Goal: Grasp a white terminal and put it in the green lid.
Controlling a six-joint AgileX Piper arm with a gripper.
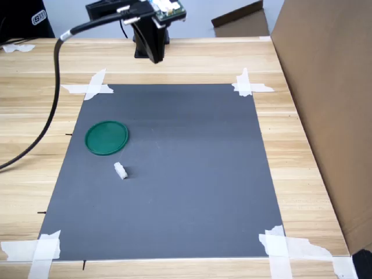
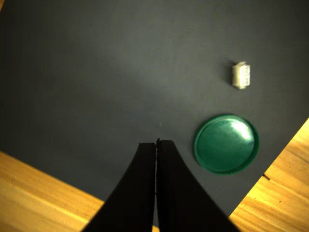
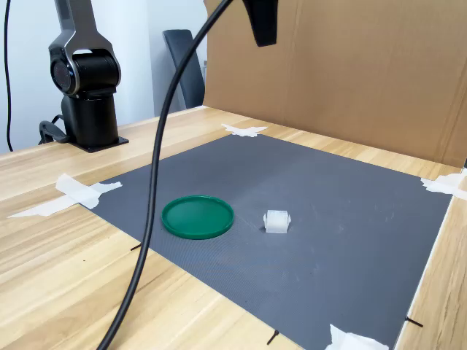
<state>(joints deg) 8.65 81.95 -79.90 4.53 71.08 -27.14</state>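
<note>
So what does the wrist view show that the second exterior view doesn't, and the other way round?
Only the wrist view shows the pincer tips up close, pressed together above the dark mat with nothing between them. Only the second exterior view shows the arm's black base on the wooden table, the hanging black cable, the cardboard wall and the white tape strips at the mat corners. Both show the green lid lying empty and the white terminal on the mat beside it, apart from it.

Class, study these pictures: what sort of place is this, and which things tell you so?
Probably a robot test bench in a lab or office: a dark mat taped to a wooden table, a robot arm base, and cardboard screens behind.
</note>
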